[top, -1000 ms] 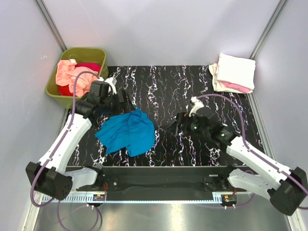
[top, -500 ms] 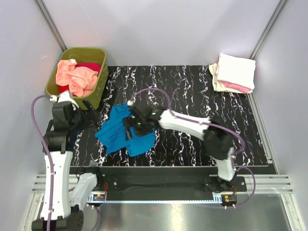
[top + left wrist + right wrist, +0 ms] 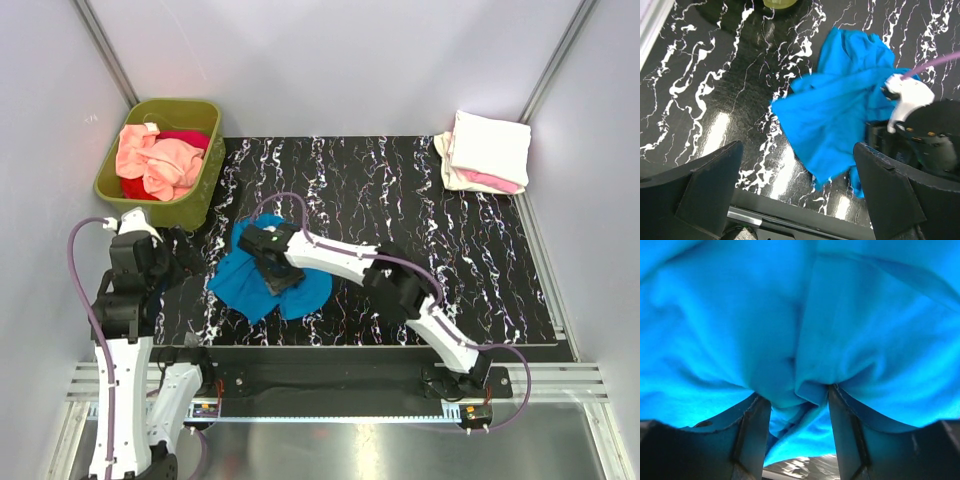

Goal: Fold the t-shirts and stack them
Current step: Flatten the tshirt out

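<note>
Item: blue t-shirt point(image 3: 248, 288), crumpled, lower-left of centre on mat point(image 3: 400, 200). My right gripper point(image 3: 795, 400) pinches a fold; left gripper point(image 3: 796, 150) wide, empty. Step: grasping to spread. Next, I judge: lift, flatten.

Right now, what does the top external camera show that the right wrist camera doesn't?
Only top external: the olive-green tub holding a peach shirt and a red shirt, the folded stack, cream-white over pink, at the far right corner, and the left arm off to the side. Only right wrist: a close look at cloth bunched between the fingers of the right end effector. Both: the blue t-shirt.
</note>
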Robot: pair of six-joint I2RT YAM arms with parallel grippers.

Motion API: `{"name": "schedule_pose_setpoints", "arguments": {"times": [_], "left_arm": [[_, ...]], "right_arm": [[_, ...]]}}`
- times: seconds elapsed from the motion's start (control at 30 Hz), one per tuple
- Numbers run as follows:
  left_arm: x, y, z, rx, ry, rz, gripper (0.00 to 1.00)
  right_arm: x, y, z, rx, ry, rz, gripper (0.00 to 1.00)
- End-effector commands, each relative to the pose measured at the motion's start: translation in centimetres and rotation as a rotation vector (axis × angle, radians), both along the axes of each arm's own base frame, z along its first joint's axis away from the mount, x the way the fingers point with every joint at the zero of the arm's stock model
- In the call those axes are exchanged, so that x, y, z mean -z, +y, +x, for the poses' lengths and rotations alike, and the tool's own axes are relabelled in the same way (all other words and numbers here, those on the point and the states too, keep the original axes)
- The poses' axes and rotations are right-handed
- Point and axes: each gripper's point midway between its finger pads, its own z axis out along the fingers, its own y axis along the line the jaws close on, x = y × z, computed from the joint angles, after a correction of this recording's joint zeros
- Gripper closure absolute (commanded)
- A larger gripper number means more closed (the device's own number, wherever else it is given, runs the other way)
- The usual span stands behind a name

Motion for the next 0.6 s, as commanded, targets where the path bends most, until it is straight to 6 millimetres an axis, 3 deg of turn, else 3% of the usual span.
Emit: {"name": "schedule_pose_setpoints", "arguments": {"times": [0.0,0.07,0.13,0.17,0.2,0.23,0.3,0.4,0.57], "left_arm": [[-1.3,0.6,0.2,-0.01,-0.064,0.038,0.01],[-1.3,0.6,0.4,-0.009,-0.073,0.04,0.01],[-1.5,0.7,0.4,-0.012,-0.084,0.04,0.01],[-1.7,0.7,0.6,-0.013,-0.097,0.042,0.01],[-1.8,0.7,0.6,-0.013,-0.105,0.042,0.01],[-1.7,0.7,0.6,-0.01,-0.108,0.042,0.01],[-2.0,0.6,0.8,-0.003,-0.127,0.043,0.01],[-2.1,0.6,0.9,-0.003,-0.144,0.045,0.01],[-2.5,0.9,0.9,-0.025,-0.172,0.05,0.01]], "right_arm": [[1.2,-10.4,2.6,0.117,-0.031,-0.255,0.45],[0.9,-14.4,2.8,0.174,-0.016,-0.28,0.44],[0.5,-18.5,4.6,0.256,-0.018,-0.294,0.41],[-0.7,-20.1,5.4,0.294,-0.049,-0.282,0.39],[-0.2,-22.6,5.1,0.319,-0.04,-0.326,0.35],[-0.5,-24.9,6.2,0.378,-0.03,-0.322,0.32],[-1.8,-26.1,6.7,0.38,-0.05,-0.297,0.22],[-4.8,-25.5,7.0,0.383,-0.08,-0.235,0.16],[-10.2,-20.9,6.4,0.371,-0.106,0.014,0.15]]}}
